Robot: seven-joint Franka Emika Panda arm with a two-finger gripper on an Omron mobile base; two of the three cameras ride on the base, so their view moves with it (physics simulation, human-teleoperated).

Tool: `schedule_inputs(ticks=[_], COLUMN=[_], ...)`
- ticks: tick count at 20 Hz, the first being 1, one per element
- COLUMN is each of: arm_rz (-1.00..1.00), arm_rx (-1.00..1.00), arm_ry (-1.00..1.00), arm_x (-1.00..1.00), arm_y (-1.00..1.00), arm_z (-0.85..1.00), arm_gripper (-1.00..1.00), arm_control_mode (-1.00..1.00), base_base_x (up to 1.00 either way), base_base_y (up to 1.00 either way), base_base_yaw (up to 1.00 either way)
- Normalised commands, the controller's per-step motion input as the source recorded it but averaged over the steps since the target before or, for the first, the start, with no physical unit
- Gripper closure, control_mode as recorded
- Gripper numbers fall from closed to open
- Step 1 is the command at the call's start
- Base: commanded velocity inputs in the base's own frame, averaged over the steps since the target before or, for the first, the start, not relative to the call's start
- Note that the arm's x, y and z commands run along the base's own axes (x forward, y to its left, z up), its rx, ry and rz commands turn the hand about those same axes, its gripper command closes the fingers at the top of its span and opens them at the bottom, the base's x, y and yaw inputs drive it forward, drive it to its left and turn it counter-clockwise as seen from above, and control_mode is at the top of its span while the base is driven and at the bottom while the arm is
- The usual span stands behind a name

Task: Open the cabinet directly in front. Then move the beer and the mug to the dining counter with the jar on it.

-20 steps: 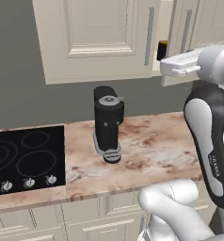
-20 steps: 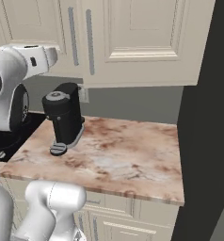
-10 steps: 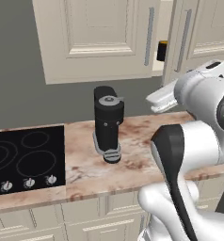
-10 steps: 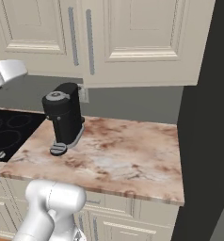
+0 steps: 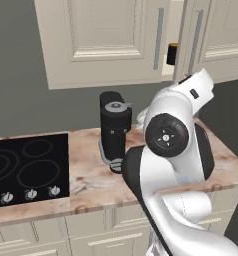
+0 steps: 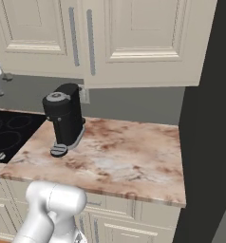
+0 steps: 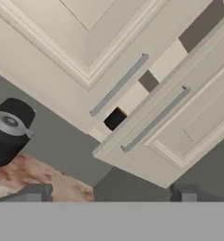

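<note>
Cabinet (image 5: 111, 40) doors stand ajar above the marbled counter (image 6: 129, 161), the mug (image 5: 172, 54) showing in the gap; the gripper (image 7: 109, 193), fingers spread wide, faces it beside the coffee maker (image 5: 114, 131).

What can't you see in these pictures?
- Inside the cabinet: the doors hide most of it; just a dark mug peeks through the gap in the left base view.
- Coffee machine: cut off by the hand view's edge.
- Cooktop: cut off by the right base view's edge.
</note>
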Motion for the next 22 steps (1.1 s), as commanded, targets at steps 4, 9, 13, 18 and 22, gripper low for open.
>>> schedule_inputs(ticks=[4,9,13,18,22], arm_rz=[-0.01,-0.03,-0.02,-0.01,-0.01], arm_rx=[0.0,0.0,0.0,0.0,0.0], arm_ry=[0.0,0.02,0.07,0.06,0.03], arm_x=[0.55,0.88,0.97,0.78,0.69], arm_y=[0.0,0.0,-0.03,-0.36,-0.44], arm_z=[-0.01,-0.05,-0.1,-0.04,0.0], arm_gripper=[-1.0,-1.0,-1.0,-1.0,-1.0], arm_control_mode=[-1.0,-1.0,-1.0,-1.0,-1.0], base_base_x=[0.0,0.0,0.0,0.0,0.0], base_base_y=[0.0,0.0,0.0,0.0,0.0], base_base_yaw=[0.0,0.0,0.0,0.0,0.0])
